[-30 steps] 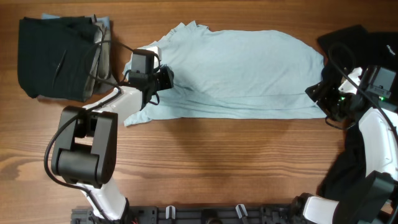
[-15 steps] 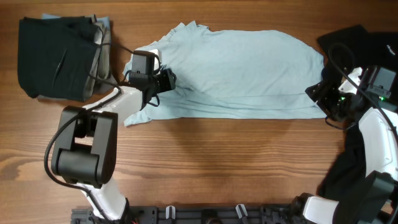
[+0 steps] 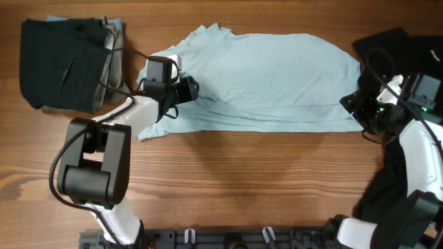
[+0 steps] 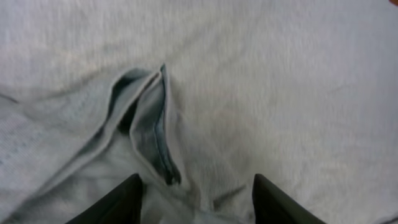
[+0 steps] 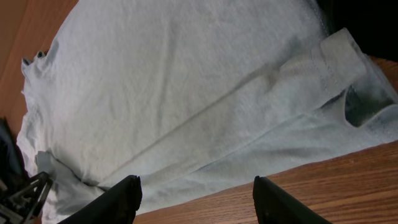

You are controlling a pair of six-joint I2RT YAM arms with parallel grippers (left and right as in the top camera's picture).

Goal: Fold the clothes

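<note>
I log one light-blue T-shirt (image 3: 270, 76), mid-table. Left gripper (image 4: 196, 186): fingers apart astride a hemmed fold. Right gripper (image 5: 196, 186): fingers apart above the shirt's right end.

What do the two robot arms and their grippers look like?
Both have white links between bulky black cylindrical joints. The left arm carries a black boxy housing at its wrist, with a thin black cable looping to it. The right arm shows small green lights near its wrist. The left gripper and the right gripper each have two plain black fingers.
</note>
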